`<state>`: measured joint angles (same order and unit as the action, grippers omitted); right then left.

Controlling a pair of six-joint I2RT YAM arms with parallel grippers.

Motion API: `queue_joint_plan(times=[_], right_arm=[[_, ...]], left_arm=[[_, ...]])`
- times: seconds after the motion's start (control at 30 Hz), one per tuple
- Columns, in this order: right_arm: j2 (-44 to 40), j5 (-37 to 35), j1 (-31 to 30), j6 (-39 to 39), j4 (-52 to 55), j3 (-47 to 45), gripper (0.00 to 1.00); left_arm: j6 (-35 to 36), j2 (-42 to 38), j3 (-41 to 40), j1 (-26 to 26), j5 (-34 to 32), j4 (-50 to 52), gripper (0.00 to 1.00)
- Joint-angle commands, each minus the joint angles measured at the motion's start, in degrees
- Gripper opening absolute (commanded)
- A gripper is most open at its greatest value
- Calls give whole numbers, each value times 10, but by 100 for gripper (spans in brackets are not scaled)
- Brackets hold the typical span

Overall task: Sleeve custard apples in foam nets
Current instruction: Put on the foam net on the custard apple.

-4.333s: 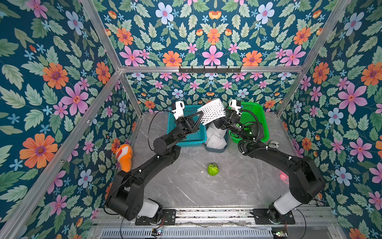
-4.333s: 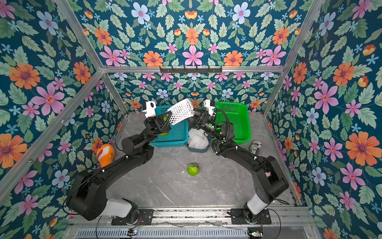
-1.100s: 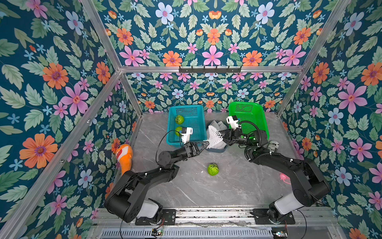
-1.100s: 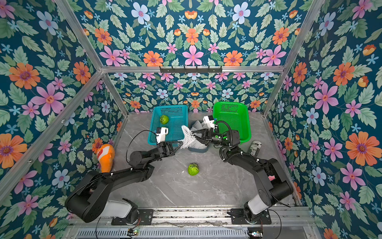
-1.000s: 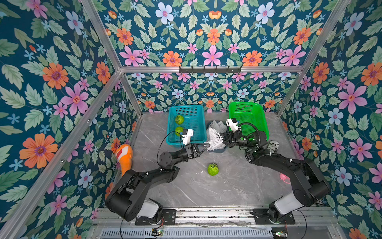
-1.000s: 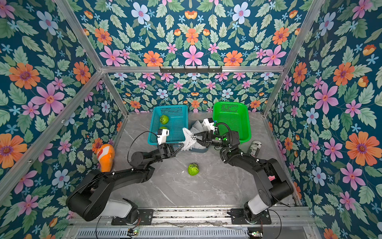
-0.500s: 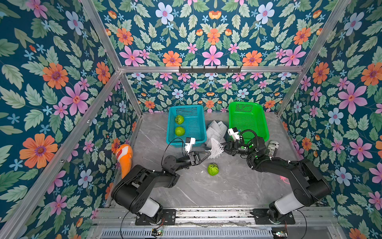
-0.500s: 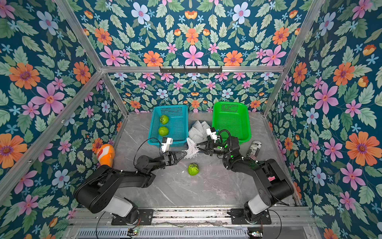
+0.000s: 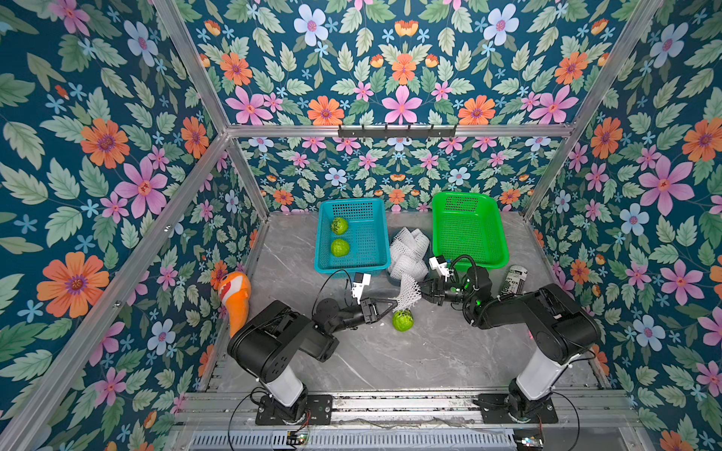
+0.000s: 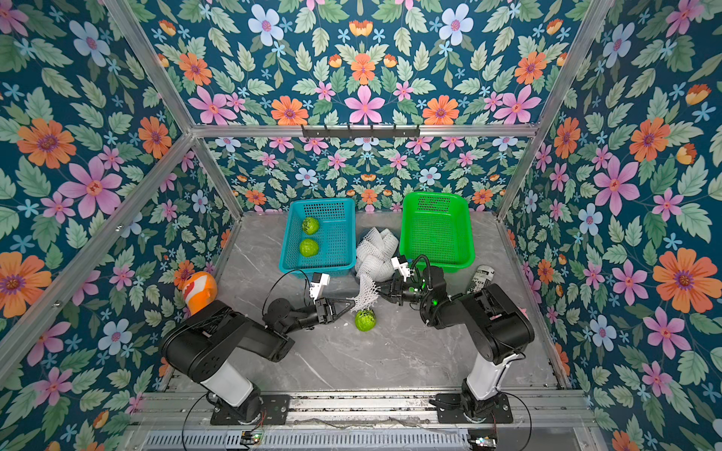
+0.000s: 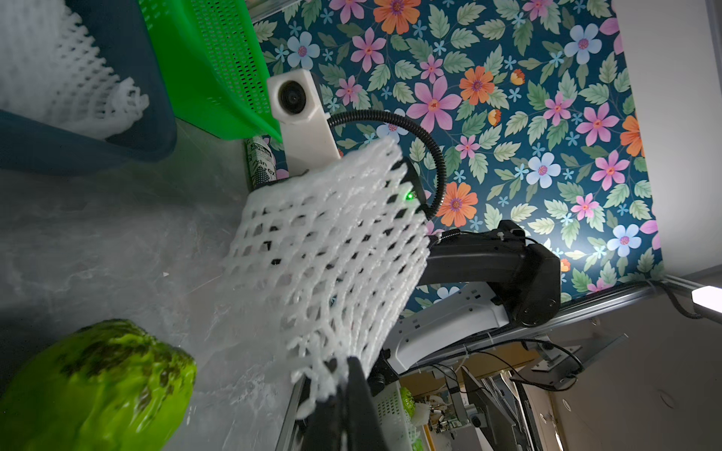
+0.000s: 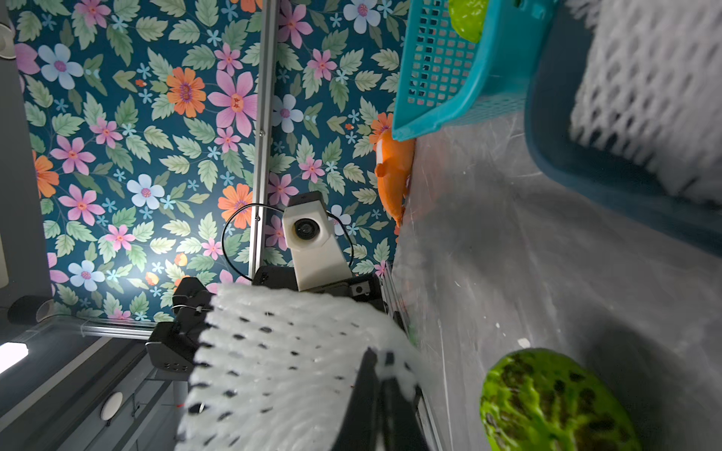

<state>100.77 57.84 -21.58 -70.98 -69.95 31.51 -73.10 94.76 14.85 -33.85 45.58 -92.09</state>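
Near mid-table, the foam net [image 9: 408, 292] has dropped from high up to just over the loose custard apple [image 9: 402, 320]. Its edges are pinched by the left gripper [image 9: 386, 306] and the right gripper [image 9: 423, 291]. Sleeving likely next; two fruits [image 9: 340, 247] wait in the teal basket [image 9: 351, 270].

In my left wrist view the bumpy green custard apple [image 11: 90, 386] is blurred and cut off at the picture's edge, and my right wrist view crops it too. The white foam mesh net [image 11: 328, 254] hides the tips of my right claw [image 9: 420, 291] from the left wrist camera, and those of my left claw [image 9: 394, 302] from the right wrist camera. The dark blue plastic tub [image 12: 586, 168] runs out of frame, blurred. The print on the small black-and-white labelled cylinder [image 9: 515, 279] is too small to read.
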Motion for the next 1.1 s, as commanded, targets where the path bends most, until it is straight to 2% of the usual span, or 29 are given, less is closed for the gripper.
queue_joint_plan(times=[0.0,0.3,0.63,0.87,1.07], right_arm=[[16,0,-1,0,-59,-6,0],[22,-10,0,58,-23,-24,0],[68,-16,-1,65,-50,-14,0],[63,-13,-1,86,-11,-21,0],[64,-3,-1,79,-18,-29,0]], left_arm=[[22,8,-3,0,1,-65,0],[43,56,-14,1,8,-65,0],[58,103,-3,3,14,-65,0],[58,118,-10,11,19,-65,0],[51,117,-15,14,29,-65,0]])
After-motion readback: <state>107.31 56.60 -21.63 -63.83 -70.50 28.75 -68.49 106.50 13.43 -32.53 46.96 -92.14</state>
